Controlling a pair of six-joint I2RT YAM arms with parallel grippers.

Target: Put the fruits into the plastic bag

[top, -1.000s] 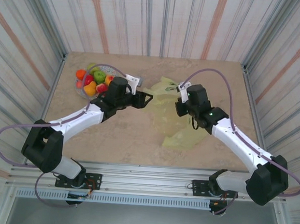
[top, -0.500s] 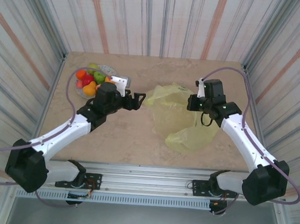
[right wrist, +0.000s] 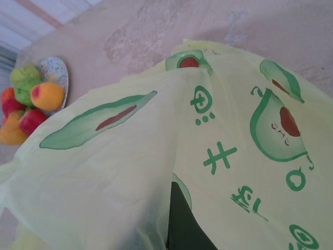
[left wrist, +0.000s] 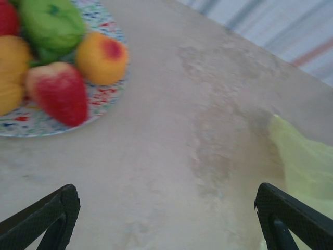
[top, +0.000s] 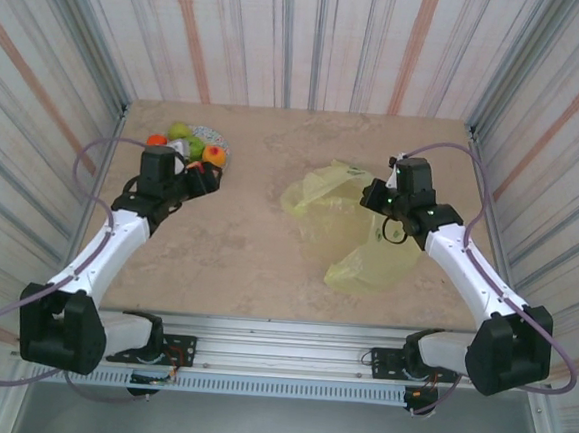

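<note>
The fruits (top: 193,147) are piled on a speckled plate (top: 212,133) at the far left of the table. In the left wrist view a green fruit (left wrist: 51,23), a peach-like one (left wrist: 101,58) and a red one (left wrist: 58,92) lie at the upper left. My left gripper (top: 200,175) hangs just right of the plate, open and holding nothing (left wrist: 164,192). The yellow-green avocado-print plastic bag (top: 340,215) lies right of centre. My right gripper (top: 374,197) is shut on the bag's upper right edge; one dark finger (right wrist: 183,226) shows under the film (right wrist: 229,104).
Striped walls close in the table on three sides. Bare tabletop (top: 253,234) stretches between the plate and the bag. The plate of fruits (right wrist: 47,95) also sits at the left edge of the right wrist view.
My left arm has swung left, away from the bag and over to the plate. My right gripper has drawn the bag's edge slightly to the right.
</note>
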